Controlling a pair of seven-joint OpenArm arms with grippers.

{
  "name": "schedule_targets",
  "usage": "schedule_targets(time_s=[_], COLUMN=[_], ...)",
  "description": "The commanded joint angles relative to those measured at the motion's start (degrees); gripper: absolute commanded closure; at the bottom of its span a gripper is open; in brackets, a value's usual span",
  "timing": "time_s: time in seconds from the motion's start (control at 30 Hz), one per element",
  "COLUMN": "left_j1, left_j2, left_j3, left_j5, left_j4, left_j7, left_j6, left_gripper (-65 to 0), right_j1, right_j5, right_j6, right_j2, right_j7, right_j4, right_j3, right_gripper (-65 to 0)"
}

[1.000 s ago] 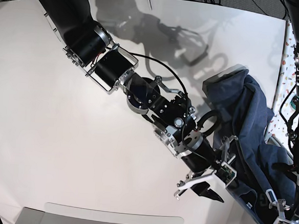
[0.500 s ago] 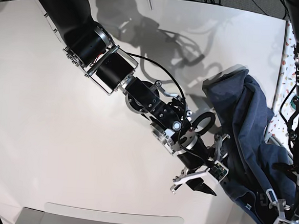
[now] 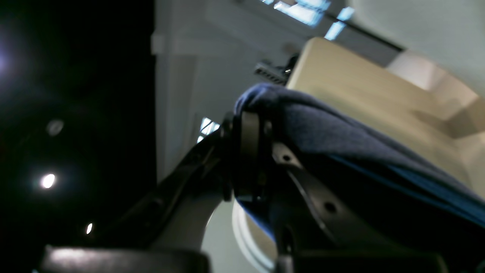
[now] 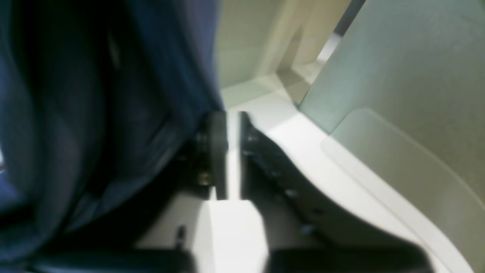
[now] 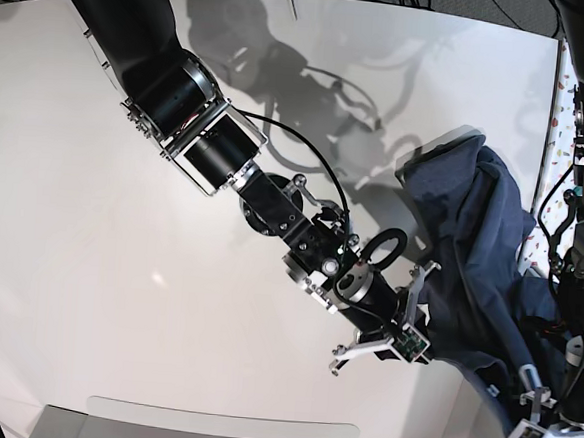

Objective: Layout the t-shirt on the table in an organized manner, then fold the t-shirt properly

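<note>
The t-shirt [image 5: 489,263] hangs in a bunched, draped mass over the table's [image 5: 118,267] edge at about 3 o'clock in the base view — nothing of it is laid flat yet. Its long axis runs from a peak near 2 o'clock down to a low corner near 5 o'clock.

The left gripper [image 3: 250,163] is pinched shut on a fold of the blue cloth, which spills over its fingers in the wrist view and holds the shirt up off the surface.

The right gripper [image 5: 388,346] sits at the shirt's lower edge, the cloth lying at its 3 o'clock. Its jaws have come together, with only a thin sliver between them; the cloth hangs just beside one finger [image 4: 218,151], and I cannot tell whether any hem is caught.

The right arm is nearer that free lower edge, so spreading likely depends on its grip there.
</note>
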Motion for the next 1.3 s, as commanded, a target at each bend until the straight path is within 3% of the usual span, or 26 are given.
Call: schedule_targets(time_s=[0.0, 0.43, 0.63, 0.73, 0.87, 1.27], left_j1=[-1.8, -1.8, -1.4, -1.0, -1.0, -1.0], left_j2=[-0.8, -0.7, -0.7, -0.7, -0.7, -0.9], left_j3=[-0.5, -0.7, -0.8, -0.9, -0.9, -0.8], left_j5=[1.7, 1.7, 1.7, 1.7, 1.7, 1.6], left_j4=[0.5, 0.5, 0.5, 0.5, 0.1, -1.8], left_j7=[-0.7, -0.7, -0.7, -0.7, -0.7, -0.8], left_j6=[1.4, 1.4, 1.4, 1.4, 1.4, 1.4], left_gripper=[0.0, 0.0, 0.0, 0.0, 0.0, 0.0], right_j1=[2.9, 8.6, 7.3, 3.6, -0.8, -6.3], right_j5=[-0.1, 0.0, 0.0, 0.0, -0.3, -0.3], right_j6=[-0.3, -0.3, -0.5, -0.6, -0.6, -0.7], right_j2=[-0.9, -0.9, -0.9, -0.9, -0.9, -0.9], right_j7=[1.1, -1.5, -2.7, -2.9, -9.9, -22.2], right_j4=[1.2, 1.3, 3.7, 9.9, 18.9, 34.9], right_j3=[0.7, 1.0, 1.0, 1.0, 1.0, 1.0], right_gripper=[0.0, 0.0, 0.0, -6.3, -16.4, -17.2])
